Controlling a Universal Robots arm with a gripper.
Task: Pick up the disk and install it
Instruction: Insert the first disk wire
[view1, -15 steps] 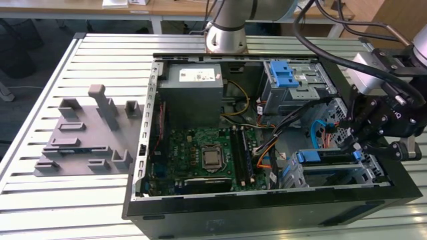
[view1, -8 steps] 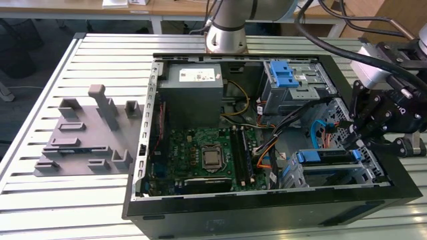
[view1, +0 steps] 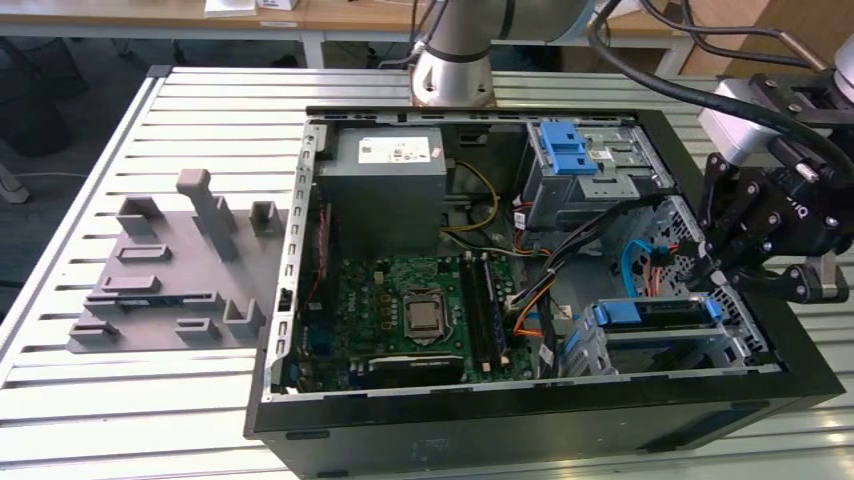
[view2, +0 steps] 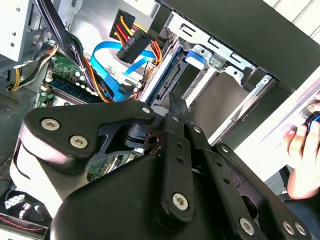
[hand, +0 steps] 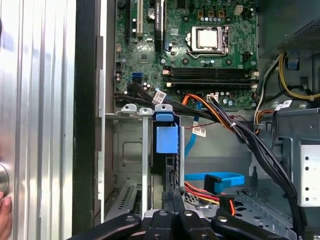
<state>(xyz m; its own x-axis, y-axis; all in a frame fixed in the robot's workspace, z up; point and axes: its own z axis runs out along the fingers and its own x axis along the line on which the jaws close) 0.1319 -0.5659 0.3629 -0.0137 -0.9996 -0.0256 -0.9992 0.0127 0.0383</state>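
Disk (view1: 650, 312) | on edge, long axis exterior view's left-right | end effector (hand: 173, 195) pinched empty

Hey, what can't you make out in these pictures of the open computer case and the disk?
The disk: exterior view, just its blue carrier edge shows; the drive cage hides its label and body.
How far it is seated: second wrist view, the gripper covers part of the bay.
A person's hand: second wrist view, cut off by the picture's edge.
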